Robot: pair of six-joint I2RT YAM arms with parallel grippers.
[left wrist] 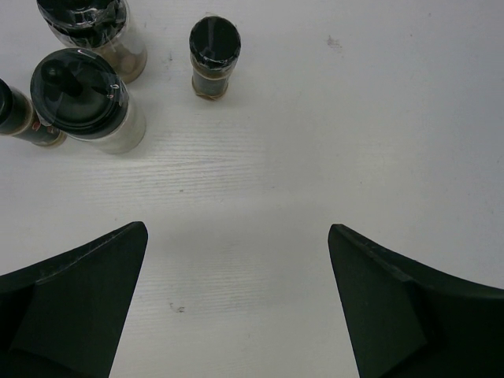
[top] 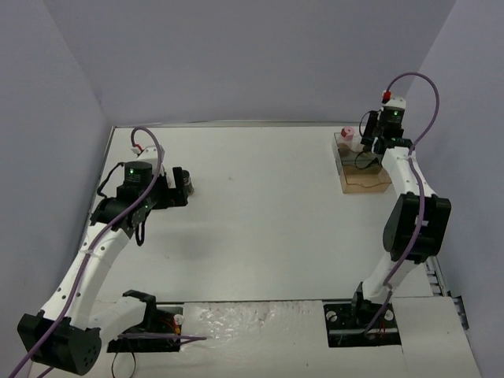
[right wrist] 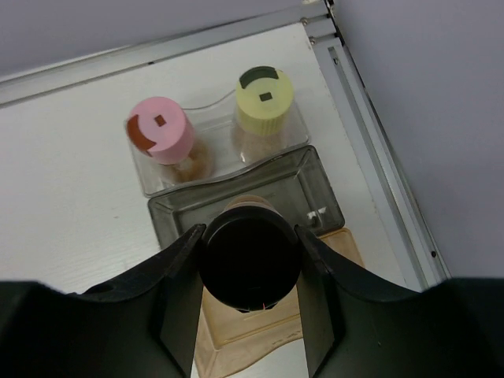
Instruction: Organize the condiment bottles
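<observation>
Left wrist view: four condiment bottles stand together at the upper left on the white table (left wrist: 354, 118). Farthest left, a dark bottle (left wrist: 20, 122) is cut off by the picture's edge; its label shows a scrap of red, but no words can be read. Next to it is a big jar (left wrist: 83, 98) with a black cap and pale contents. Behind it, a second jar (left wrist: 94, 31) is cropped at the top. A small bottle (left wrist: 214, 59) with a black cap stands a little apart to the right. The left gripper (left wrist: 238, 232) has its fingers spread wide over bare table, near the bottles and touching none.

Right wrist view: the right gripper (right wrist: 250, 260) is clamped on a black-capped bottle (right wrist: 250, 276), whose body is hidden under its cap. It is held above a row of clear, grey and amber plastic trays. In the far tray a pink-capped bottle (right wrist: 161, 134) stands on the left and a yellow-capped bottle (right wrist: 265, 98) on the right. Each cap bears a dark crescent and a tiny square. A metal rail (right wrist: 378, 165) edges the table alongside.
</observation>
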